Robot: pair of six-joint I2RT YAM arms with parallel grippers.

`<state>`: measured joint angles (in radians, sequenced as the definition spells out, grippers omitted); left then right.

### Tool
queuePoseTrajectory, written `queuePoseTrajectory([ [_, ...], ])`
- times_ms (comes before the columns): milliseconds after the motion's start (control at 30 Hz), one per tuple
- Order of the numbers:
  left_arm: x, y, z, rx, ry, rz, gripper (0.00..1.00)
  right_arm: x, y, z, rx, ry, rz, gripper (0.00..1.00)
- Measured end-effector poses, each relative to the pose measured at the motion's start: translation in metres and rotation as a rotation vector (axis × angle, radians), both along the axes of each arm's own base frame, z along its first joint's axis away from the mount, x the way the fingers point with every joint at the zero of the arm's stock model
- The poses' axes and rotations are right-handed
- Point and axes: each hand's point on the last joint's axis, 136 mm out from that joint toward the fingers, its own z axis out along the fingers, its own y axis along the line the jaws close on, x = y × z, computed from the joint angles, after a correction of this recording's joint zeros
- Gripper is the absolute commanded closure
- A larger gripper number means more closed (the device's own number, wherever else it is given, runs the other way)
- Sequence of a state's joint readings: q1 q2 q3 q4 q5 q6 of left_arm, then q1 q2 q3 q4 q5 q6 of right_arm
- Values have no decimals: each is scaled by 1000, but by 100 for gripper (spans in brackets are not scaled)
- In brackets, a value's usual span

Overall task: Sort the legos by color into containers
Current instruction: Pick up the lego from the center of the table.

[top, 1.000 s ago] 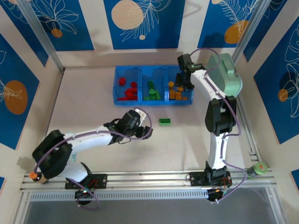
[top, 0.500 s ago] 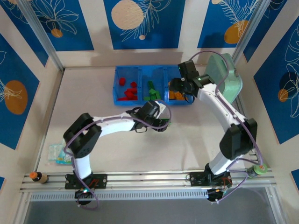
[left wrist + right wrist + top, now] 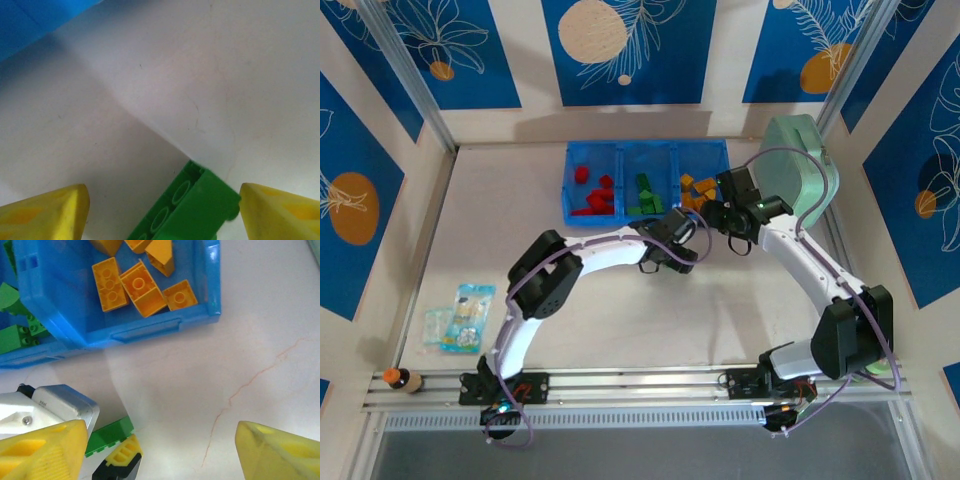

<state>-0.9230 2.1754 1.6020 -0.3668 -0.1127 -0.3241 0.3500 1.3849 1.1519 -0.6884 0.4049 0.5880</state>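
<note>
A green lego [image 3: 192, 205] lies on its side on the table, hollow underside showing, between the two yellow fingers of my left gripper [image 3: 162, 205]. The gripper stands open around it; the right finger [image 3: 280, 210] is almost at the brick's corner and the left finger is well clear. From the right wrist view the same brick [image 3: 107, 434] shows beside the left finger. My right gripper [image 3: 162, 440] hangs open over bare table just in front of the blue tray [image 3: 145, 330]. Its compartments hold red bricks [image 3: 592, 195], green bricks [image 3: 645, 195] and orange bricks [image 3: 135, 287].
A mint green case [image 3: 805, 165] stands right of the tray, close to the right arm. A snack packet [image 3: 460, 318] lies at the table's left front, with a small bottle [image 3: 400, 380] at the rail. Both grippers [image 3: 672, 252] [image 3: 730, 215] are close together.
The left arm swung right across the table and brought its open gripper down around the green brick. The right gripper drew back from the orange compartment to the table in front of the tray.
</note>
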Motion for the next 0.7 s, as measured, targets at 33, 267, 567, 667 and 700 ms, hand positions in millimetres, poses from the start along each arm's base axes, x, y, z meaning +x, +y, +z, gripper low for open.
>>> queuePoseTrajectory([
  [33,1,-2,-2,14,-1,5,22,-1,-2,-1,0,0,-5,22],
  [267,-4,0,-11,73,7,12,41,-8,-13,-5,2,-10,-38,22],
  [567,-13,3,-12,97,1,3,76,-13,-25,4,24,-41,-77,19],
  [667,-16,11,-11,109,0,5,79,-14,-29,5,30,-41,-88,18],
  [700,-18,14,-11,113,3,6,80,-14,-29,5,30,-40,-90,18],
])
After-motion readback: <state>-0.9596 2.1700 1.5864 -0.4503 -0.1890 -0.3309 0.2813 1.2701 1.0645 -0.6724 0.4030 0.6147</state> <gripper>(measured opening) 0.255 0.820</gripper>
